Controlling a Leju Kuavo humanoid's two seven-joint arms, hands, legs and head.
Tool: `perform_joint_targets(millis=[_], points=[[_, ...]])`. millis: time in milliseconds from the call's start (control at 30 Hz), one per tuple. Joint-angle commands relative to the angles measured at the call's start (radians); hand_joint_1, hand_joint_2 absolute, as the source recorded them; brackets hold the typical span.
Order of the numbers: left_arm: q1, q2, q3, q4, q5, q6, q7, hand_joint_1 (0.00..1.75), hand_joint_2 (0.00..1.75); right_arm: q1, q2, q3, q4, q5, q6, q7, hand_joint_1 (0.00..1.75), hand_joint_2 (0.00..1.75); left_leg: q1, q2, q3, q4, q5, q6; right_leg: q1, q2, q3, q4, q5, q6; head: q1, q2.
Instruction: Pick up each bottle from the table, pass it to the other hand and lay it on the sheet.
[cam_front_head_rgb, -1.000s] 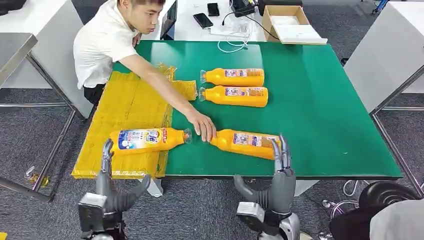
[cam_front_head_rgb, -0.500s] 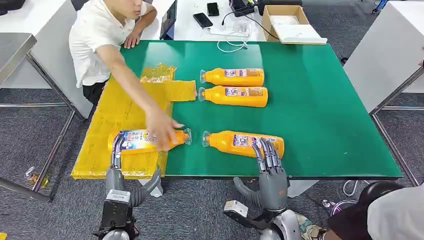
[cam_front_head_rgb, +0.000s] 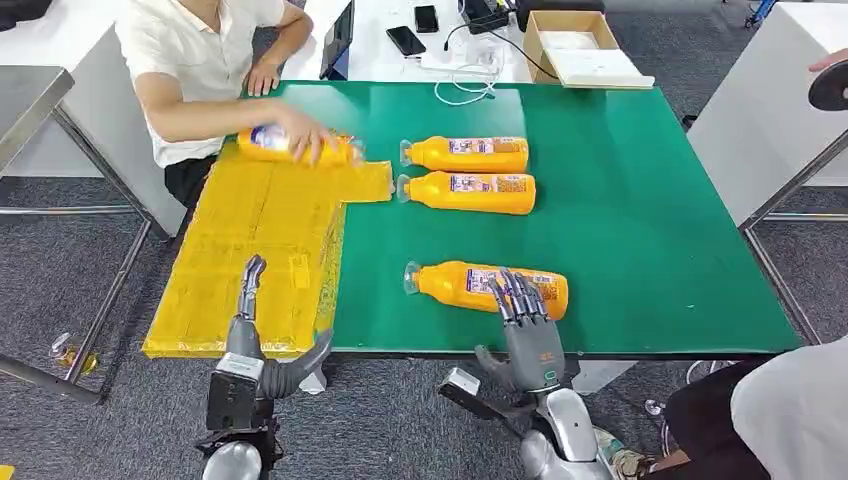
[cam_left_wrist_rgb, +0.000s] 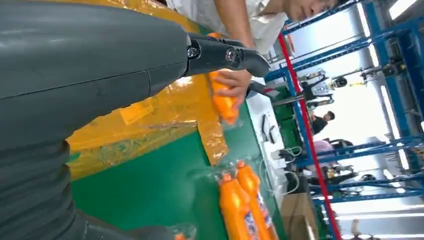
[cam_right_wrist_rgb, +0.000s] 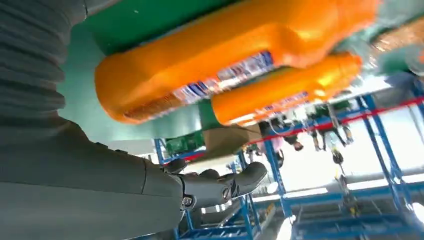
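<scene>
Both hands are empty as I read the feeds: my right hand (cam_front_head_rgb: 524, 325) has its fingers spread apart and raised over the base end of the nearest bottle (cam_front_head_rgb: 485, 286), though I cannot tell whether they touch it, and my left hand (cam_front_head_rgb: 252, 330) stands with fingers extended and thumb out, holding nothing, at the near edge of the yellow sheet (cam_front_head_rgb: 250, 240). From largest down: the green table (cam_front_head_rgb: 640, 200) carries everything, with the sheet covering its left part. I see the nearest bottle lying on its side on the bare green near the front edge, cap toward the sheet. Two more orange bottles (cam_front_head_rgb: 468, 173) lie side by side further back, just beside each other, caps also toward the sheet. A person in a white shirt (cam_front_head_rgb: 195, 60) leans in from the far left, one hand gripping a fourth bottle (cam_front_head_rgb: 295, 146) at the far end of the sheet.
</scene>
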Motion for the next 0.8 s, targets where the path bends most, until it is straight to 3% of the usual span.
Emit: perform_joint_targets(millis=[33,333,533,800], points=[[-0.042,0.018,0.046,0.047,0.003,-0.023,0.041,0.00,1.75,-0.120,-0.048,0.055,0.191,0.001,-0.016,0.049,0.00,1.75,0.000,0.002,0.002,-0.001,0.000,-0.001,0.000,0.001,0.002,-0.001,0.000,-0.001,0.000,0.000],[-0.041,0.016,0.046,0.047,0.003,-0.023,0.041,0.00,1.75,-0.117,-0.046,0.056,0.191,0.002,-0.020,0.049,0.00,1.75,0.000,0.001,0.003,-0.001,-0.001,-0.001,0.001,0.001,0.002,-0.001,0.000,-0.001,0.000,0.000],[-0.053,0.018,0.077,0.051,0.014,-0.037,0.060,0.00,1.75,-0.219,-0.051,0.076,0.297,0.065,0.002,0.132,0.00,1.75,0.000,0.003,0.003,-0.001,-0.001,-0.001,0.000,0.002,0.002,-0.001,0.000,-0.002,0.000,0.000],[-0.021,0.009,0.065,0.015,-0.009,-0.061,0.102,0.00,1.75,-0.238,-0.053,0.061,0.317,0.139,0.063,0.311,0.00,1.75,0.000,0.002,0.004,-0.001,-0.001,-0.001,0.000,0.001,0.003,-0.001,-0.001,-0.002,0.000,0.000]])
